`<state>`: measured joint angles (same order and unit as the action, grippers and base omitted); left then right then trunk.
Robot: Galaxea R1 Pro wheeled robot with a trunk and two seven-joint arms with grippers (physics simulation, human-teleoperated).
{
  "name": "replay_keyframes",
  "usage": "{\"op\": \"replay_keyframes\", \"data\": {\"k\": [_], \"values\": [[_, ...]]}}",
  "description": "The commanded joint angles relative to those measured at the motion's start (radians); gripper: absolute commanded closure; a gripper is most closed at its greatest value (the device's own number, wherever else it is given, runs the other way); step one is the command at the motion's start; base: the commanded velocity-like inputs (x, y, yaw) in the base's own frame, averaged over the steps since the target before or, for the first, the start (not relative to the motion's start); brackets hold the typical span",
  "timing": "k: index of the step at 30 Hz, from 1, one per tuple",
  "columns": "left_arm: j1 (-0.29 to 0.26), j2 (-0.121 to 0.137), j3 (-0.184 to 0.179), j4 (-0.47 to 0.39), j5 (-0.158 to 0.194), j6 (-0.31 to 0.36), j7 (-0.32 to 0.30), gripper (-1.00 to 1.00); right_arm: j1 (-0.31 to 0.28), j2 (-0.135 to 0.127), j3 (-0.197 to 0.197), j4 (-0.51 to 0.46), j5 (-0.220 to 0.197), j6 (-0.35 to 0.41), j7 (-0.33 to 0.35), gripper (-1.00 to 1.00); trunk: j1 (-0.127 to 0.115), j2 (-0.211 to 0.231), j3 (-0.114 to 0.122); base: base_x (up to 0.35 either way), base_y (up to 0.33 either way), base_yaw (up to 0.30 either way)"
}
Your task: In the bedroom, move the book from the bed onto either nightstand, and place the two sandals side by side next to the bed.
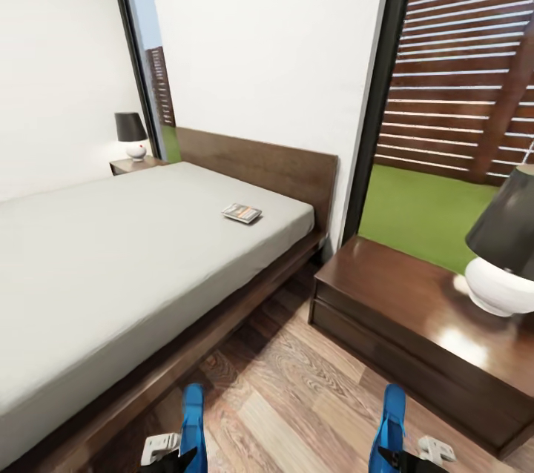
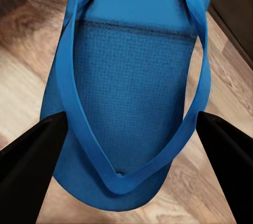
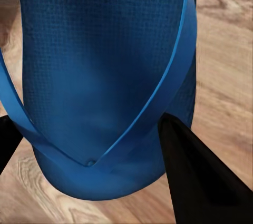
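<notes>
Head view: the robot faces the bed (image 1: 111, 250), a blue sandal in each arm low over the wood floor (image 1: 297, 399), the left sandal (image 1: 193, 425) and the right sandal (image 1: 391, 421) well apart. In the wrist views the left fingers (image 2: 29, 166) and right fingers (image 3: 197, 174) close on their sandal's toe end, gripping it. The book (image 1: 242, 213) lies on the mattress near the headboard; a nightstand (image 1: 430, 332) with a lamp (image 1: 504, 250) stands just beside the bed. The sandal step looks in hand: next, lower both to the floor by the bed, close together and parallel, then release.
</notes>
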<state>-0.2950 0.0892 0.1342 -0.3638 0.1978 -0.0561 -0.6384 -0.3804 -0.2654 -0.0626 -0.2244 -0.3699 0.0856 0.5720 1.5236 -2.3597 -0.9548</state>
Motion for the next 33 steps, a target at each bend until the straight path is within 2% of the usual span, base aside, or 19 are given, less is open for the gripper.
{"op": "replay_keyframes", "data": {"k": [1,33], "values": [[-0.001,0.0,0.003,0.002,0.003,-0.001,-0.005,1.0,0.0,0.0,-0.006,-0.001,-0.006,0.01,0.002,1.0,0.0,0.0,-0.001,0.0,0.0,0.29],[-0.001,0.0,0.003,0.002,0.003,-0.001,-0.006,1.0,0.0,0.0,-0.006,-0.001,-0.006,0.01,0.002,1.0,0.0,0.0,-0.001,0.0,0.0,0.29]]}}
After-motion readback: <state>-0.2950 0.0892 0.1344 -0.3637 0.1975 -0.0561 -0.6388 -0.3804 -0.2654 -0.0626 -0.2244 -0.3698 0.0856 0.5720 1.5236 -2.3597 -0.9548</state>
